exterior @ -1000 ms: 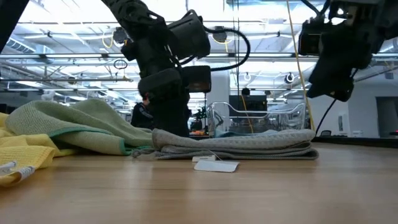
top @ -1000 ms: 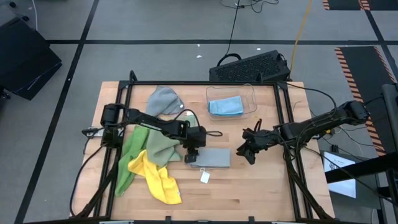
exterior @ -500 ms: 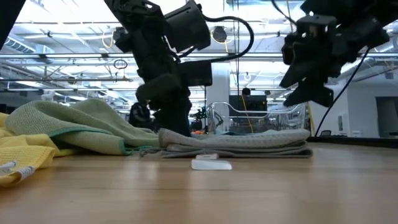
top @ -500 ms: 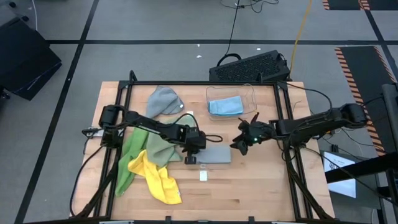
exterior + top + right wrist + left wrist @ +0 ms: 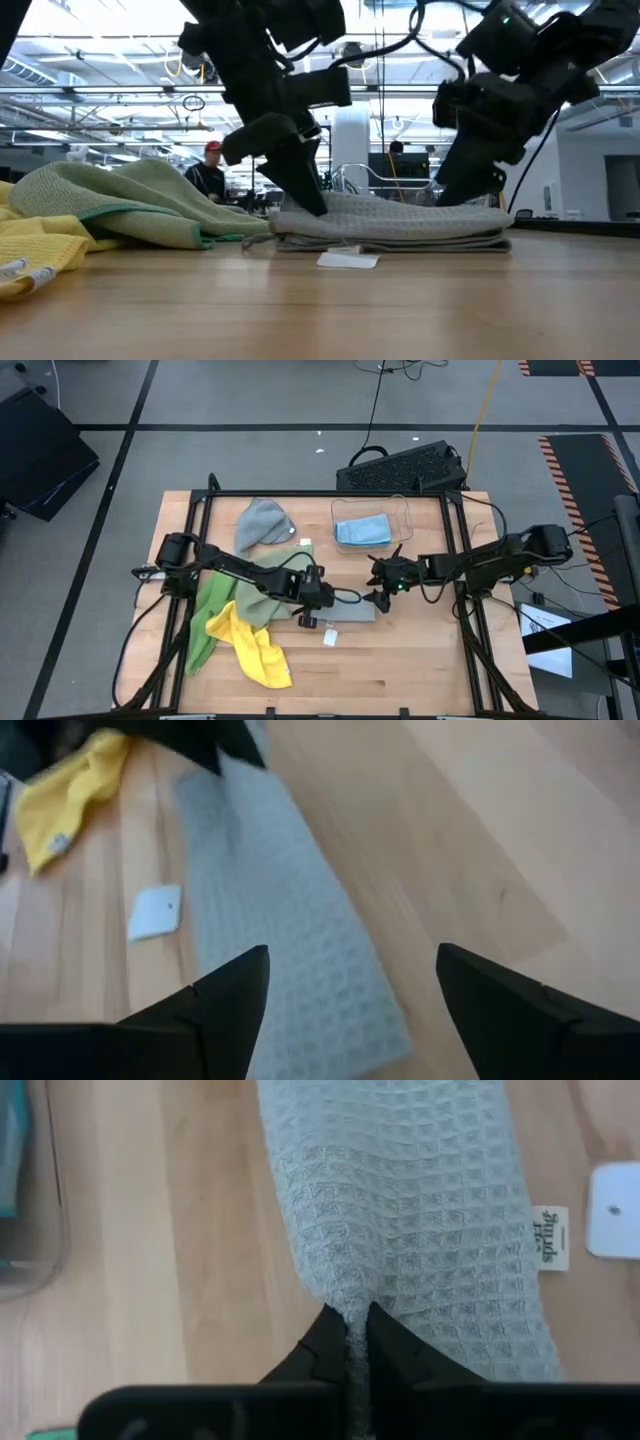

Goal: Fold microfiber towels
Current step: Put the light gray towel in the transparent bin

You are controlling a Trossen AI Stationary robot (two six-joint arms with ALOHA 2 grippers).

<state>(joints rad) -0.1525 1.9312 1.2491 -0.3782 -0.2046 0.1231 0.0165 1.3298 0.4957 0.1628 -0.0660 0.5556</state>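
At mid-table, in front of the clear plastic bin [image 5: 372,522], lies the folded grey towel [image 5: 345,611] as a long flat strip, a white tag [image 5: 329,641] on the wood just beside it on the side away from the bin. Left gripper [image 5: 348,1342] is pinched tight on the strip's end farthest from the right arm; the wrist view shows waffle cloth caught between the two fingertips [image 5: 326,1332]. Right gripper [image 5: 350,1010] hovers over the opposite end, fingers spread wide, nothing between them. Judged step: another fold of this grey towel is starting, one end secured, the other not yet taken. Next move probably calls for the right gripper to descend and close on its end so both ends lift together; a grip catching only the top layer could undo the fold. Bin holds the light blue towel [image 5: 362,532], folded flat, nothing else seen in it. To the left-arm side of the bin rests a second grey towel [image 5: 262,522], bunched; sage green [image 5: 258,597], bright green [image 5: 212,605] and yellow [image 5: 255,646] towels are heaped beside the strip, unfolded
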